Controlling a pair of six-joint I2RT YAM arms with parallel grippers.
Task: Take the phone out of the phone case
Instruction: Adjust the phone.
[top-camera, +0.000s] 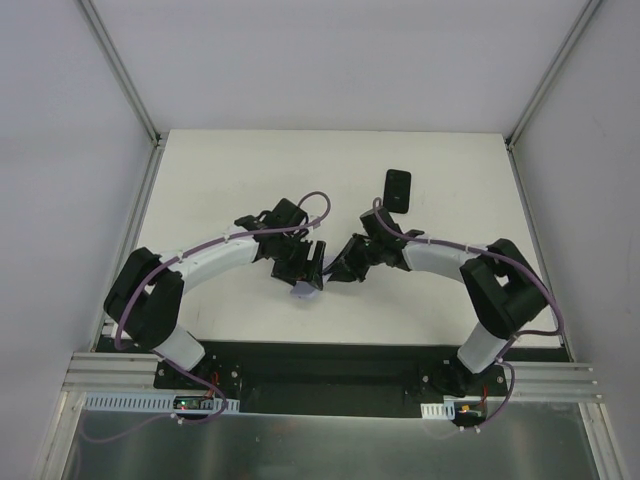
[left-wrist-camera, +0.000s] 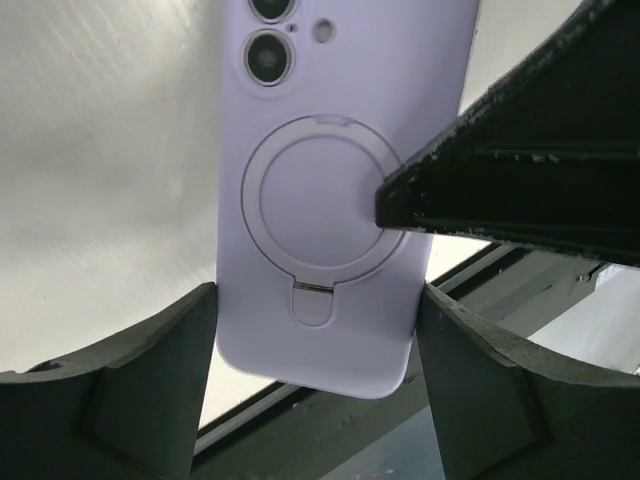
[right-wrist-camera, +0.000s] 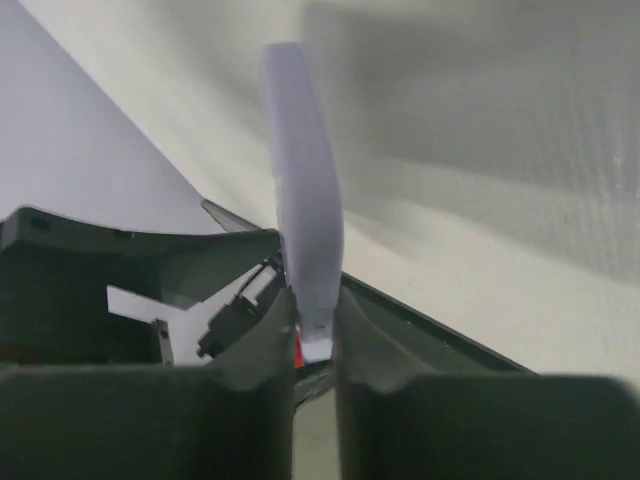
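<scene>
A lilac phone case (left-wrist-camera: 330, 200) with a ring stand on its back fills the left wrist view; two camera lenses (left-wrist-camera: 266, 58) show in its cut-outs. My left gripper (left-wrist-camera: 315, 335) is shut on its two long sides near the bottom end. My right gripper (right-wrist-camera: 312, 335) is shut on the case (right-wrist-camera: 300, 190), seen edge-on, pinching its front and back. One right finger (left-wrist-camera: 520, 180) lies across the case's back. In the top view both grippers, left (top-camera: 305, 268) and right (top-camera: 335, 270), meet at mid-table over the case (top-camera: 305, 292). The phone's screen side is hidden.
A flat black rectangular thing (top-camera: 398, 189) lies on the white table (top-camera: 220, 180) behind the right arm. Grey walls stand on both sides, and a black base rail (top-camera: 330, 360) runs along the near edge.
</scene>
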